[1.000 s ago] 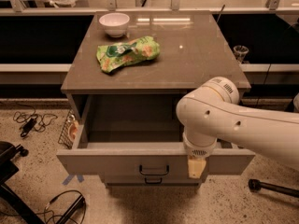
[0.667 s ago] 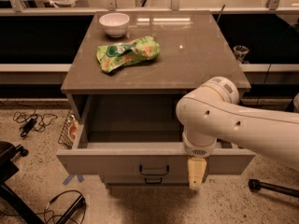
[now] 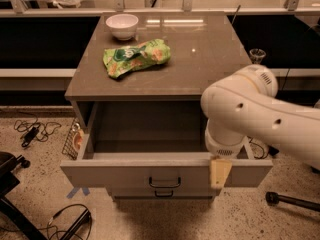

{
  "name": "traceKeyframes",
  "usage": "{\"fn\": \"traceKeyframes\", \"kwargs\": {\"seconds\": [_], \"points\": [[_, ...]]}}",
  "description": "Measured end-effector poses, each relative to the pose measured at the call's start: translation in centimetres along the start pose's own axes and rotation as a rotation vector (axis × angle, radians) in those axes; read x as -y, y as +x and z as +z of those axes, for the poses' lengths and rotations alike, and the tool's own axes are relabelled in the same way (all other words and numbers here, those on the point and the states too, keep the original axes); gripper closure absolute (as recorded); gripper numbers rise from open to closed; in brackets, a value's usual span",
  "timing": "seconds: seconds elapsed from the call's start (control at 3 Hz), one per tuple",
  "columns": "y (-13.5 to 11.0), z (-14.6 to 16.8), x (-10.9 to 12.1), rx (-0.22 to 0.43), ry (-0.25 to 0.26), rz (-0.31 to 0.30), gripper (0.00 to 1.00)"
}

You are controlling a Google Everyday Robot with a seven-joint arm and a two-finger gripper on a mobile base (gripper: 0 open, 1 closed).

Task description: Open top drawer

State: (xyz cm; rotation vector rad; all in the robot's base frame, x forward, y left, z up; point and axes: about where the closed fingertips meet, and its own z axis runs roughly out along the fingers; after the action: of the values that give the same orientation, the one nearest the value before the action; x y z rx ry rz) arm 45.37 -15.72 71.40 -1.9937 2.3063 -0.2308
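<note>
The white arm (image 3: 260,119) is seen a little farther toward the right side of the frame than a moment before. The gripper (image 3: 220,173) is seen a little higher and more to the right too. The top drawer (image 3: 115,173) is not moved and is pulled out just as far as before.

The grey-brown cabinet (image 3: 210,69) is placed in the middle of the frame. The top drawer is found right under the cabinet's top, pulled out toward the bottom of the frame. Its front is flat and grey-brown, and a small black bar handle (image 3: 164,183) is fixed in the middle of it. Its deep grey inside is seen from above.

The arm is bent over the right part of the drawer. The gripper is hung under the arm's round end, in front of the right part of the drawer front. It is kept apart from the handle, to the right of it. How far open the gripper is cannot be told.

One arm, one gripper and one open drawer are counted. Two black handles are counted, and the second handle (image 3: 164,194) is seen just below the first. One green bag (image 3: 136,58) and one white bowl (image 3: 122,25) are counted on the cabinet's top, at the upper left.
</note>
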Motion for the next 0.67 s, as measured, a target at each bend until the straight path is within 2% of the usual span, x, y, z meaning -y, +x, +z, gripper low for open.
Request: {"fn": "traceKeyframes", "kwargs": {"seconds": [0.33, 0.67], "points": [[1.7, -6.7, 3.0, -0.004, 0.066, -0.01, 0.47], [2.4, -8.1, 5.0, 0.031, 0.09, -0.01, 0.7]]}}
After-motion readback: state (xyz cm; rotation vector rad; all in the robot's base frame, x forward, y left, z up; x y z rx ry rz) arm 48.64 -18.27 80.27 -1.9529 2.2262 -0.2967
